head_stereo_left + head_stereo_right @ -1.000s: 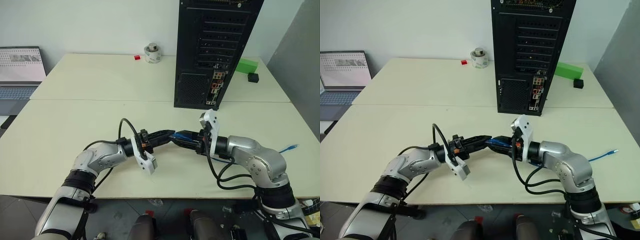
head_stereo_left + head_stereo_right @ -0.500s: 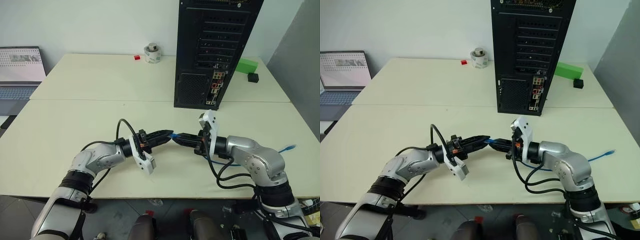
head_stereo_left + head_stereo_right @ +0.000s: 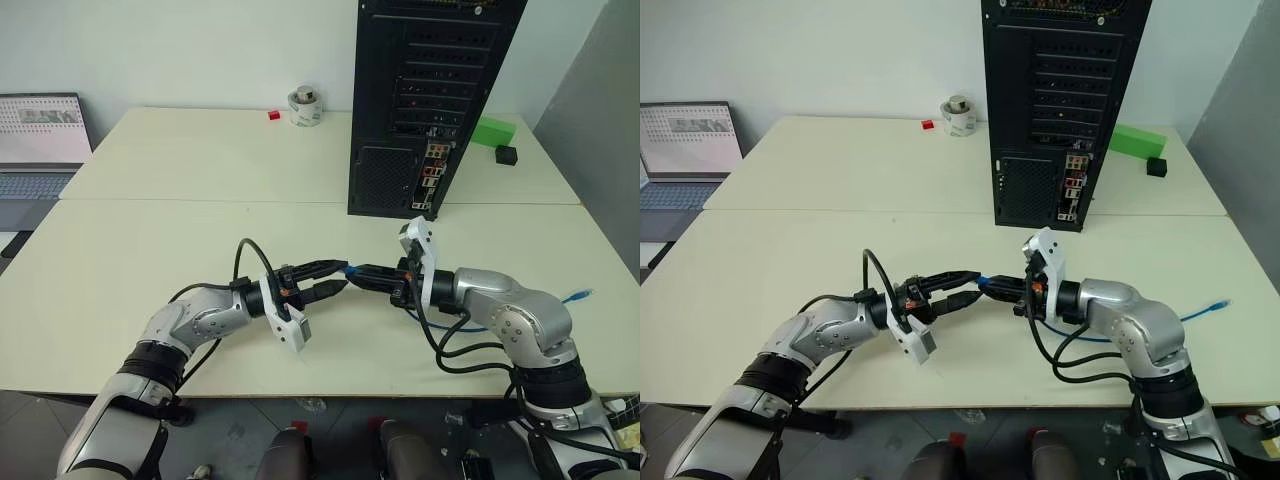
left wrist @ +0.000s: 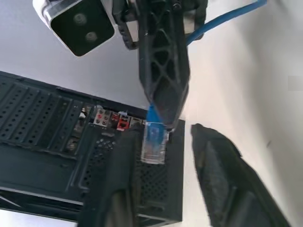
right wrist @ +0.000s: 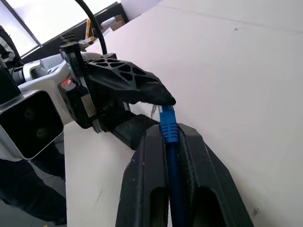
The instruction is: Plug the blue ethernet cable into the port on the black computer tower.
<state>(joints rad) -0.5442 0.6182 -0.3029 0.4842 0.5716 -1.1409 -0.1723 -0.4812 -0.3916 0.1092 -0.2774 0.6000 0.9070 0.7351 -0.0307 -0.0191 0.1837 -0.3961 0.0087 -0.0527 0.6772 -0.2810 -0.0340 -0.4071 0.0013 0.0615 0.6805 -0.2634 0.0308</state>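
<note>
The blue ethernet cable (image 3: 349,270) is a thin bright-blue cord, and its clear plug (image 4: 154,144) pokes out just past the tips of the right gripper (image 3: 362,273); that gripper is clamped tight on the cord right behind the plug, above the near table (image 3: 120,270), in front of the black computer tower (image 3: 425,100); the rest of the cord trails back under the right arm and its far end (image 3: 578,296) lies on the table off to the right. The left gripper (image 3: 335,276) faces it nose to nose, fingers spread apart, the plug sitting between or just at them; from here it looks like no contact, though I can't be sure.

The tower stands upright on the far table (image 3: 200,150), rear face toward us, slot covers up top, a mesh grille (image 3: 385,178) lower down, and the strip of red, orange and white connectors (image 3: 432,175) running down beside the grille; the port itself is somewhere in that strip, too small to pick out.

Count: one cable with two plugs, one tower, two tables pushed together, two grippers.

Around: a laptop (image 3: 40,140) at the far left, a roll of tape (image 3: 305,105) and a small red piece (image 3: 273,115) at the back, a green block (image 3: 491,130) and a small black box (image 3: 506,154) right of the tower; open table lies between the plug and the tower's rear face.
</note>
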